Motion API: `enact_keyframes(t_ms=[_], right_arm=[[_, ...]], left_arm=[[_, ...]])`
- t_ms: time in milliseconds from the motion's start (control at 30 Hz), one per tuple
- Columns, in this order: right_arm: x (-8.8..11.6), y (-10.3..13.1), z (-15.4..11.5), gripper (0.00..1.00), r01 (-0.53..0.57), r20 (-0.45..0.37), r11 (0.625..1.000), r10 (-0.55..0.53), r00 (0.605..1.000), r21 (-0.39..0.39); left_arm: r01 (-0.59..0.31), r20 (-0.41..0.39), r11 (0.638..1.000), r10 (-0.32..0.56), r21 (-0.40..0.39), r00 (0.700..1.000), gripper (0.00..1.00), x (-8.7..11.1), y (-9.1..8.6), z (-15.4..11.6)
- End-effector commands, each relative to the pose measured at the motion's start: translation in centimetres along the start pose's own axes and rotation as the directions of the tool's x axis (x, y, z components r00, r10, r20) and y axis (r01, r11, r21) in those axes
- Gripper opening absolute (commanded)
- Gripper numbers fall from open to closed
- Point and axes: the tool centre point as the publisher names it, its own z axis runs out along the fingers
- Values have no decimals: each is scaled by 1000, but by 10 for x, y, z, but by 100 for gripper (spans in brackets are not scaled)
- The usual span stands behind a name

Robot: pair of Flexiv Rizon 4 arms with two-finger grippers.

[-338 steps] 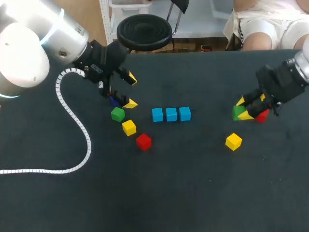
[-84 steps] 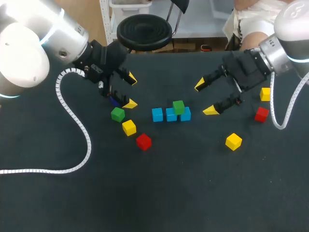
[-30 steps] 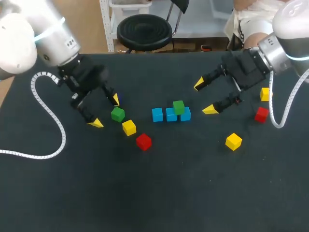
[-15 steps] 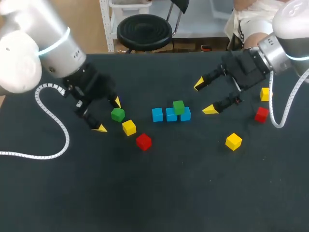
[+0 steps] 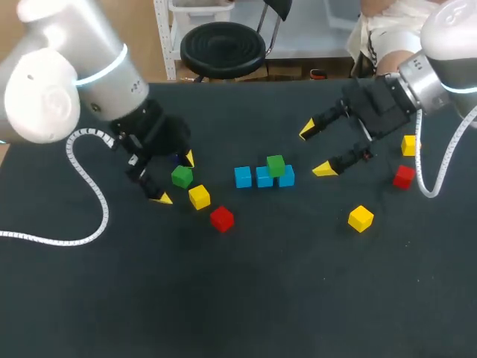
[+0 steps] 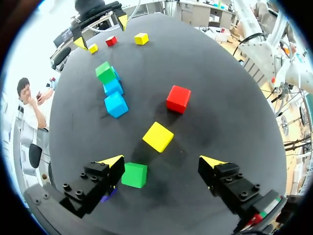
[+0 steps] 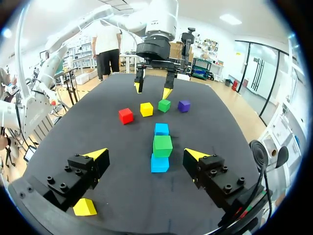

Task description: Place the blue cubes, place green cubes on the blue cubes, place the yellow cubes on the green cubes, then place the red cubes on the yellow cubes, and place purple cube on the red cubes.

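Left gripper (image 6: 161, 161): fingers spread wide, nothing held, low over the tabletop (image 6: 234, 98). The loose green cube (image 6: 134, 175) lies between them, close to one finger and well off the other. Yellow cube (image 6: 158, 136) just ahead, red cube (image 6: 178, 99) beyond. The row of blue cubes (image 5: 264, 177) carries a stacked green cube (image 5: 276, 165). Right gripper (image 5: 316, 150) is spread and empty beside the row. The left arm is nearer and probably needs centring before closing.

Table (image 5: 298, 298) — blue cubes (image 5: 243, 177) in row, green cubes (image 5: 181, 177), yellow cubes (image 5: 199, 197), red cubes (image 5: 221, 218), purple cube (image 7: 184, 105).
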Motion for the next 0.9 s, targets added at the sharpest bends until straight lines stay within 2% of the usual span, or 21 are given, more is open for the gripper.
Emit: enact_keyframes(t_ms=[33,467,900], right_arm=[[0,0,0,100,1,1,1000,-1,1000,1],[0,0,0,100,1,1,1000,-1,1000,1],[0,0,0,100,1,1,1000,-1,1000,1]], left_arm=[[-4,-14,1000,4,27,1000,100,-1,9,2],[14,-20,999,-13,37,1000,100,1,20,9],[76,-44,997,-75,23,996,100,16,26,10]])
